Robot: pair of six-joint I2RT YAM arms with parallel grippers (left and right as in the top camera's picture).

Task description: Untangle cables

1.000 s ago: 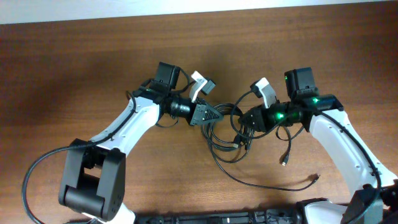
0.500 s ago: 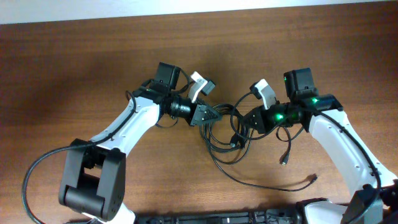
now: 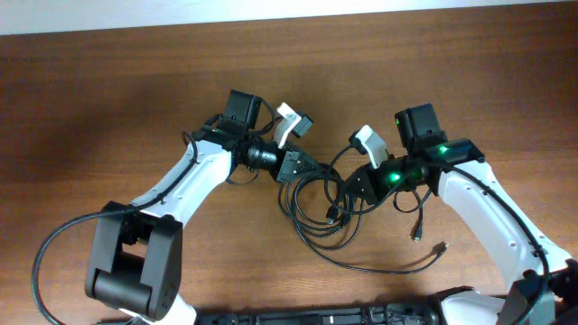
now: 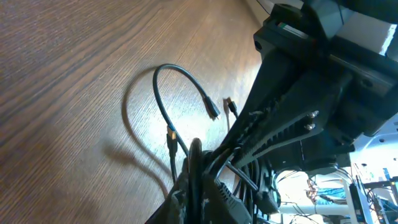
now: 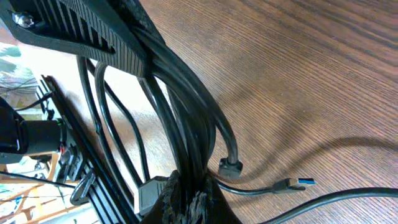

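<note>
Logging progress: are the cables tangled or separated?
Tangled: the cables overlap in loops, with several strands bunched in the left gripper and right gripper.

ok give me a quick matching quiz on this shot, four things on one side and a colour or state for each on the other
Things:
1 cables
2 table
3 light on the right arm
4 left gripper

Colour or state:
a green
b brown wood
c shut on the cables
d black, looped

Pairs: 1-d, 2-b, 3-a, 4-c
</note>
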